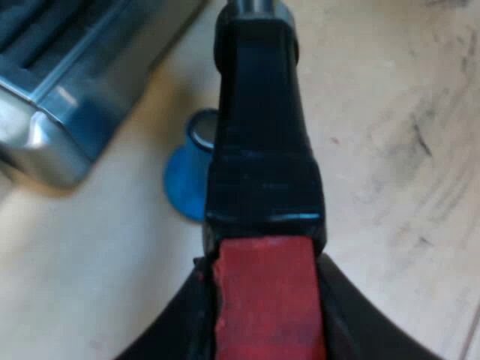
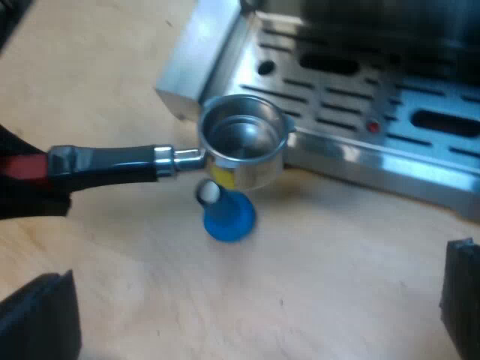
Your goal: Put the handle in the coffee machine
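My left gripper (image 1: 264, 300) holds the shiny metal holder with a long dark handle that ends in red (image 2: 241, 146). Its two black fingers (image 1: 169, 337) press on the red end (image 1: 266, 300) from both sides. I think it grips there so the round cup end is free to go into the machine.

The metal holder hangs in the air, flat, with the cup's open side up. The cup looks empty. It is just beside the corner of the slotted steel drip tray (image 2: 360, 112) of the silver espresso machine (image 1: 60, 97). Right under the cup, the little blue tamper (image 2: 229, 217) sits on the pale wooden counter (image 2: 337, 285), close to that same tray corner.

My right gripper (image 2: 255, 270) hangs over the bare counter near the tamper. Its fingers (image 2: 37, 319) are wide apart and hold nothing. I think it waits there, out of the way.

The tight spot is the tray corner, because the cup is very near it. If the holder sinks, it could knock the tamper. There is plenty of bare counter on the side away from the machine, so the arm has room to swing out there. I think the next move is to lift the cup and bring it in over the tray. I cannot see the place where it locks in.
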### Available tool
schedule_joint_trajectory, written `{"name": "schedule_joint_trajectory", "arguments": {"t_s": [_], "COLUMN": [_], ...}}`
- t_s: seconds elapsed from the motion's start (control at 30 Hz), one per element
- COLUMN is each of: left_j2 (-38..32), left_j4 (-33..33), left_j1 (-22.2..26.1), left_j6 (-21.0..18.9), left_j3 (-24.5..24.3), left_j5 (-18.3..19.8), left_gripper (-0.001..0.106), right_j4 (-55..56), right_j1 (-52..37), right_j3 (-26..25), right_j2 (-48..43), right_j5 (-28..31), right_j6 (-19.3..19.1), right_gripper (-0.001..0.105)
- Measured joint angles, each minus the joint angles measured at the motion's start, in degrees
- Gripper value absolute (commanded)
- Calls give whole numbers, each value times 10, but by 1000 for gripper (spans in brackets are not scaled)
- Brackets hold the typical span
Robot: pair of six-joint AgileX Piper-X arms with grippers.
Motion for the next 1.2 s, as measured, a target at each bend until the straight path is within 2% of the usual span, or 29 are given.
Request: {"name": "schedule_joint_trajectory", "arguments": {"t_s": [0.1, 0.2, 0.37, 0.5, 0.8, 1.2], "left_j2": [-3, -1, 10, 40, 106, 206], "left_j4": [-5, -6, -6, -6, -59, -65], "left_j1": [48, 85, 119, 121, 121, 120], "left_j6": [28, 42, 81, 104, 112, 159], "left_j3": [-2, -2, -2, -2, -2, -39], "left_j5": [19, 21, 52, 57, 61, 62], "left_gripper": [0, 0, 0, 0, 0, 0], "right_j4": [-31, -58, -107, -156, -226, -240], "right_j1": [21, 32, 32, 32, 32, 32], "right_j3": [0, 0, 0, 0, 0, 0], "right_j2": [21, 53, 94, 130, 190, 216], "right_j5": [35, 75, 108, 147, 245, 267], "right_j6": [0, 0, 0, 0, 1, 3], "right_gripper": [105, 105, 105, 105, 105, 105]}}
